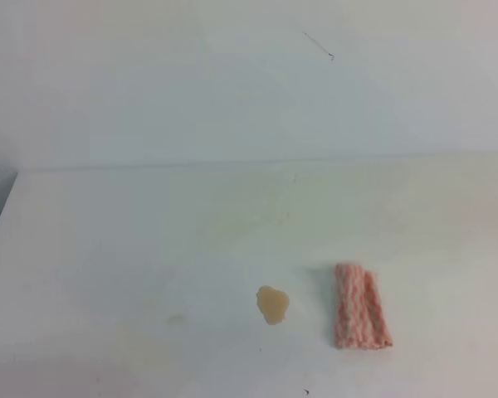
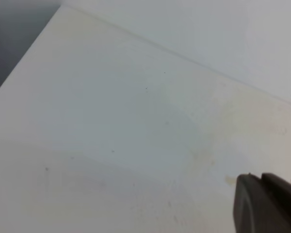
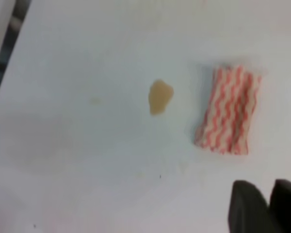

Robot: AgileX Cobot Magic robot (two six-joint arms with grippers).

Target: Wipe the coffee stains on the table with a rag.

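The coffee stain (image 1: 272, 304) is a small glossy tan puddle on the white table (image 1: 133, 249), at the front centre. The pink-and-white rag (image 1: 361, 306) lies folded flat just right of it, apart from it. The right wrist view shows the stain (image 3: 160, 96) and the rag (image 3: 229, 110) from above. My right gripper (image 3: 269, 187) shows as two dark fingertips close together at the bottom right, nearer than the rag and holding nothing. My left gripper (image 2: 261, 177) shows as dark fingertips pressed together over bare table. Neither gripper appears in the exterior high view.
A white wall (image 1: 232, 75) rises behind the table's far edge. The table's left edge (image 1: 0, 215) drops to a dark floor. A faint yellowish smudge (image 1: 176, 318) lies left of the stain.
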